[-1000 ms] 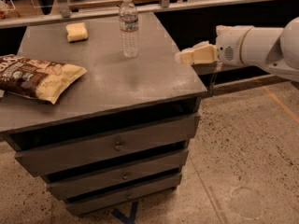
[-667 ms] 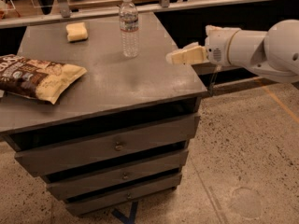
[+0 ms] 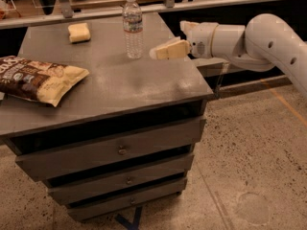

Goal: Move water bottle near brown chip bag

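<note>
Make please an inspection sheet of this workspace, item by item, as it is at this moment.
Surface: grey cabinet top, flat, with three drawers below.
Job's things: water bottle upright near the back edge, cap on; brown chip bag lying flat at the left edge, well apart from the bottle.
Clutter: small yellow block at the back, left of the bottle.
Grippers: gripper over the top's right side, just right of the bottle, not touching it.
Cables: nothing seen.
Surroundings: speckled floor; rail behind the cabinet.
</note>
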